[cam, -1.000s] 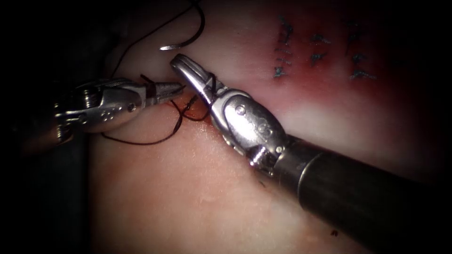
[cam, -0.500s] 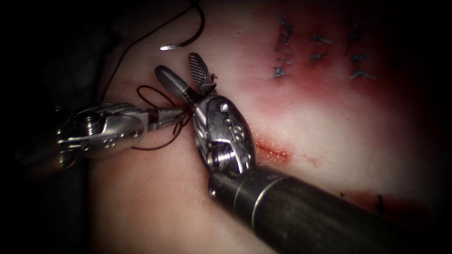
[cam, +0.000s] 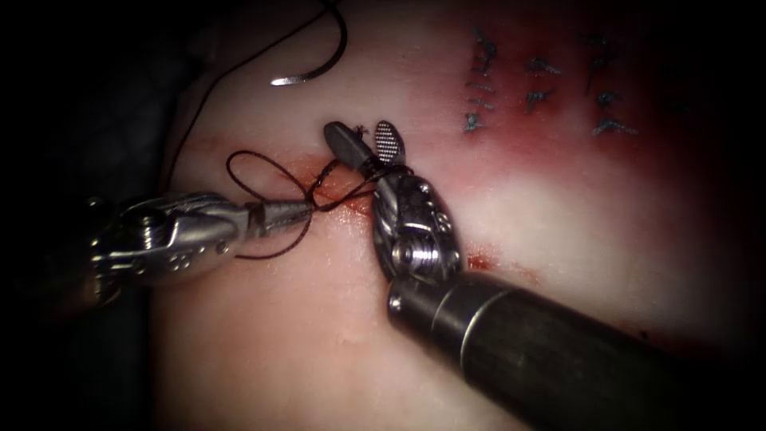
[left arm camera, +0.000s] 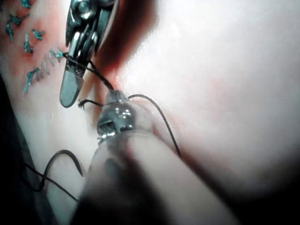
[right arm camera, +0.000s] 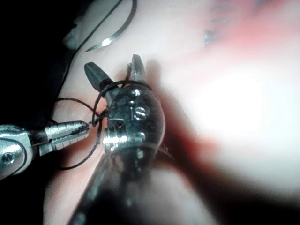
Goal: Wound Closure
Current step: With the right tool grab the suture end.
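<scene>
Knot-tying: your left claw (cam: 299,211) grips the thread (cam: 263,164); right claw (cam: 367,142) gapes wide, thread looped round it, holding nothing. Needle (cam: 319,56) lies free on tissue (cam: 319,319), beyond both. Next needs the tail end.

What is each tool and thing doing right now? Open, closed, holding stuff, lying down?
Left tool: jaws shut on the thread.
Right tool: jaws open, holding nothing, thread looped around it.
Needle: lying free on the tissue, not in it.
Thread: looped between the tools.
Cut: wet with red fluid.

Two tools, left tool (cam: 299,211), right tool (cam: 365,144), one needle (cam: 319,68), one thread (cam: 263,172), one tissue (cam: 319,335)
</scene>
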`<act>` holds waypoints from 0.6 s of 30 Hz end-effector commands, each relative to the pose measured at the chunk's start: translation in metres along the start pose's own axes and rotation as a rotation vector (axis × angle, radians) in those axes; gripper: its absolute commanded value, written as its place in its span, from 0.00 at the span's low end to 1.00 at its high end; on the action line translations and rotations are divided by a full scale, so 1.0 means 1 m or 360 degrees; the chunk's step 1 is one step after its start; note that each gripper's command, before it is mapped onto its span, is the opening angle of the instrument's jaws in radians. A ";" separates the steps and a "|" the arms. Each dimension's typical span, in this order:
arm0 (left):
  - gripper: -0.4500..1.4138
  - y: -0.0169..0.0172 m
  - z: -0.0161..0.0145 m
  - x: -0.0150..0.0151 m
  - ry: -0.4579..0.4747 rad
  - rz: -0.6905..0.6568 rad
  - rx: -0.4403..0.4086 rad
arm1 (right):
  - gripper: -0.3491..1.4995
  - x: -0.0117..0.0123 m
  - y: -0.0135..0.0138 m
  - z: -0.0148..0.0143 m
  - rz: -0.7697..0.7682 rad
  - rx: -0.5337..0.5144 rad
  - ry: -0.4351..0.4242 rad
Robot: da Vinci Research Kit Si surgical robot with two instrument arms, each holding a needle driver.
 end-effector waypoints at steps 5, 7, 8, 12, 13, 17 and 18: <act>0.05 -0.0002 0.0010 0.0000 -0.0006 0.0005 -0.0005 | 0.69 -0.0009 0.0016 0.0023 0.0070 -0.0015 -0.0088; 0.05 -0.0001 0.0010 -0.0001 -0.0007 0.0007 -0.0008 | 0.69 -0.0012 0.0016 0.0028 0.0083 -0.0009 -0.0107; 0.05 0.0000 0.0010 -0.0001 -0.0007 0.0008 -0.0013 | 0.69 -0.0014 0.0015 0.0030 0.0080 -0.0008 -0.0122; 0.05 0.0002 0.0010 -0.0001 -0.0008 0.0012 -0.0016 | 0.61 -0.0028 0.0008 0.0043 0.0098 0.0028 -0.0216; 0.05 0.0002 0.0010 -0.0001 -0.0008 0.0012 -0.0016 | 0.61 -0.0028 0.0008 0.0043 0.0098 0.0028 -0.0216; 0.05 0.0002 0.0008 -0.0004 -0.0006 0.0015 -0.0019 | 0.00 -0.0030 0.0005 0.0040 0.0091 -0.0007 -0.0243; 0.05 0.0002 0.0008 -0.0004 -0.0006 0.0015 -0.0019 | 0.00 -0.0030 0.0005 0.0040 0.0091 -0.0007 -0.0243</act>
